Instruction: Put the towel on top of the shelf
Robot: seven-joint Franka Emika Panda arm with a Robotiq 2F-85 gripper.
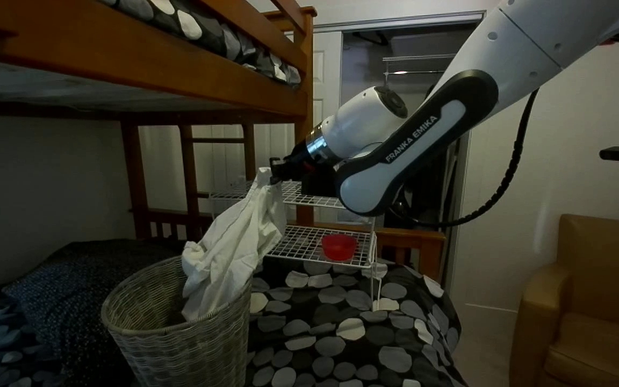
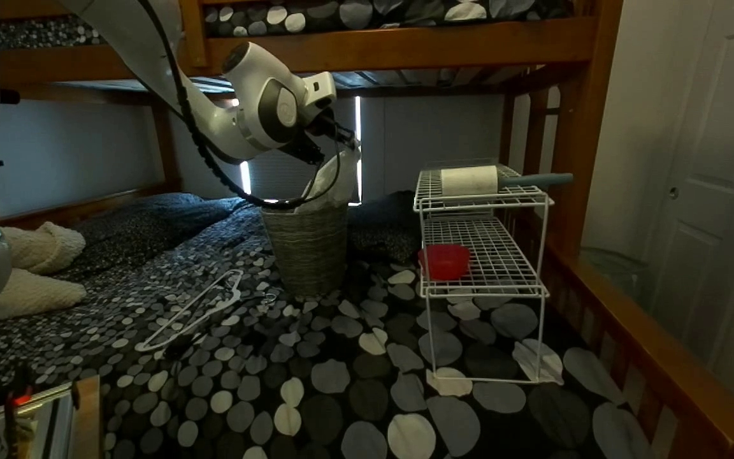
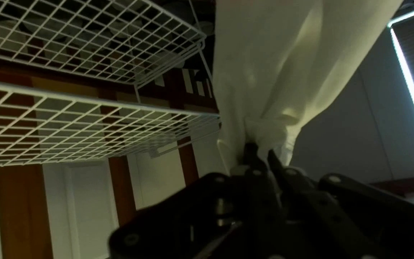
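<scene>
Dangling from fingers (image 3: 255,160), a creased towel (image 1: 238,236) dips into a woven basket (image 1: 186,352).

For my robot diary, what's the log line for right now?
hand: shut on towel; towel: lower part in basket; shelf: roller on top, bowl below; placing: not yet done

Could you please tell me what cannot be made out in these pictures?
Towel, lower end: hidden by the basket in both exterior views.
Armchair, right part: cut off by the right edge in an exterior view.
</scene>
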